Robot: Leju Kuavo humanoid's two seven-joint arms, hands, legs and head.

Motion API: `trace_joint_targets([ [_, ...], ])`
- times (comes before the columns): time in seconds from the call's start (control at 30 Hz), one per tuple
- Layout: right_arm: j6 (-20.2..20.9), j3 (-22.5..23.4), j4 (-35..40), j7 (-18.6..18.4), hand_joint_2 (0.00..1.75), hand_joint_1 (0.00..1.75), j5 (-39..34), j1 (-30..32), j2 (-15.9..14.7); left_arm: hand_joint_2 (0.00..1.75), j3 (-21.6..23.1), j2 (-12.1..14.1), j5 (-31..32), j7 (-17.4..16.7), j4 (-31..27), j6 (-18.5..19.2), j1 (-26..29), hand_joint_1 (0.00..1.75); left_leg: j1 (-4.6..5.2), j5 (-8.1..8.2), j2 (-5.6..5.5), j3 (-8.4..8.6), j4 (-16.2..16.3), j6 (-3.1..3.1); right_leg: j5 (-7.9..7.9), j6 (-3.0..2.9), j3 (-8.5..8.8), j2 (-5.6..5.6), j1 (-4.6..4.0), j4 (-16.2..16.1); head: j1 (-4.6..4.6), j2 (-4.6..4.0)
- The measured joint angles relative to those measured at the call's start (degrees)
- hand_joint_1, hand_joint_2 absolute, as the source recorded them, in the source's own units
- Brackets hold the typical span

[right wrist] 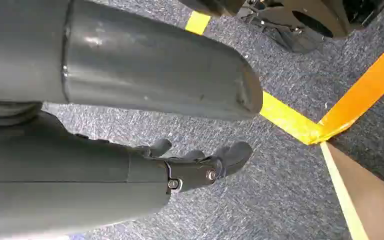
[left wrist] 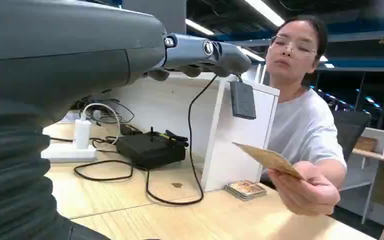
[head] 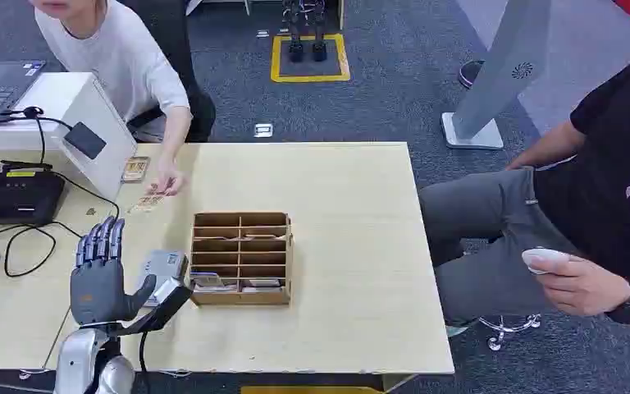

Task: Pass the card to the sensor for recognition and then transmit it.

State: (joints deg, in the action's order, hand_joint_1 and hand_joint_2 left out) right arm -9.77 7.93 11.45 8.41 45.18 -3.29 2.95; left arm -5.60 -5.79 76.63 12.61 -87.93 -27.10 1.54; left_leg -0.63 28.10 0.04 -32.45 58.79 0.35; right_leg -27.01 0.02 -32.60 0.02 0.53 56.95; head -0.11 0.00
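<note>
From my remote station, the table (head: 353,246) read as pale wood-grain laminate, smooth and matt. The compartment box (head: 242,258) on it looked like thin unfinished plywood. My left robot hand (head: 98,275) showed smooth grey plastic with a dull sheen, its wrist cover (left wrist: 10,175) ribbed and rubbery. The card (left wrist: 270,159) in the person's hand (left wrist: 307,192) appeared to be tan paperboard, matt. The white sensor stand (left wrist: 240,135) was smooth and flat-finished, the black device (head: 18,197) beside it matt plastic. Under my right robot hand (right wrist: 200,165), the floor (right wrist: 280,200) was rough grey carpet crossed by glossy yellow tape (right wrist: 290,120).
</note>
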Motion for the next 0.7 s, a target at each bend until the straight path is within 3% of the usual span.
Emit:
trace_joint_targets([
  [0.5, 0.02, 0.31, 0.02, 0.02, 0.0, 0.0, 0.72, -0.05, 0.0, 1.75, -0.85, -0.02, 0.98, -0.13, -0.02, -0.66, -0.8, 0.0, 0.0, 0.0, 0.0, 0.01, 0.0, 0.0, 0.0, 0.0, 0.0, 0.0, 0.0, 0.0, 0.0, 0.0],
  [0.53, 0.02, 0.31, 0.02, 0.0, 0.0, 0.0, 0.92, -0.05, 0.0, 1.75, -0.92, -0.02, 0.98, -0.2, -0.02, -0.66, -0.85, 1.75, 0.0, 0.0, 0.0, 0.01, 0.0, 0.0, 0.0, 0.0, 0.0, 0.0, 0.0, 0.0, 0.0, 0.0],
  [0.7, 0.13, 0.33, 0.02, 0.0, 0.0, 0.0, 1.44, -0.18, 0.0, 1.75, -1.38, 0.0, -0.22, -0.26, -0.02, -0.2, -1.28, 1.75, 0.0, 0.0, 0.0, 0.01, 0.0, 0.0, 0.0, 0.0, 0.0, 0.01, 0.0, 0.0, 0.0, 0.0],
])
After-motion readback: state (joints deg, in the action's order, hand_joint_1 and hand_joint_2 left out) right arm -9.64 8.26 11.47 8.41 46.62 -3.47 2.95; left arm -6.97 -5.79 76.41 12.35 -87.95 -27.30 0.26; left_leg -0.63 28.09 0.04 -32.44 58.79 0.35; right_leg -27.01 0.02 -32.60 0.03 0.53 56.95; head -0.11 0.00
